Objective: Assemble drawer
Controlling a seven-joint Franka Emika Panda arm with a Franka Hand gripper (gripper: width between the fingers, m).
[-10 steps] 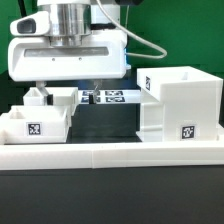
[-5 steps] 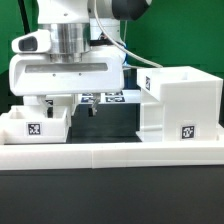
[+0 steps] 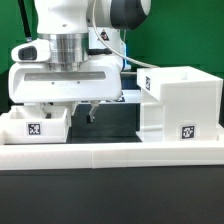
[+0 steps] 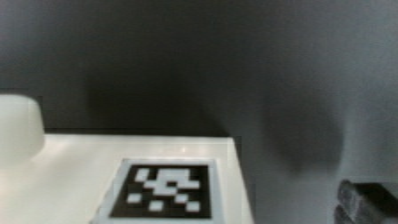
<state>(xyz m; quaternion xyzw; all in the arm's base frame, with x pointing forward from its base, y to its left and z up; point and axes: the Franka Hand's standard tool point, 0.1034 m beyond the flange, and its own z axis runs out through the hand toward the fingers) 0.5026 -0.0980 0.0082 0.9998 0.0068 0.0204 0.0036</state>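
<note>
The drawer's tall white casing (image 3: 178, 105) stands at the exterior view's right, with tags on its front and side. A shallow white tray (image 3: 35, 125) with a tag sits at the left. My gripper (image 3: 68, 113) hangs low just behind this tray and left of the casing, open and empty; both dark fingers show. In the wrist view a white tagged part (image 4: 71, 165) with a rounded knob (image 4: 15, 125) lies right below, and one dark fingertip (image 4: 368, 203) shows beside it. The second tray is hidden behind my hand.
A long low white border wall (image 3: 110, 155) runs across the front. The black table (image 3: 110, 120) shows between tray and casing. My hand covers the marker board behind.
My gripper has come down, now hiding the marker board and the rear tray. The casing and front tray have not moved.
</note>
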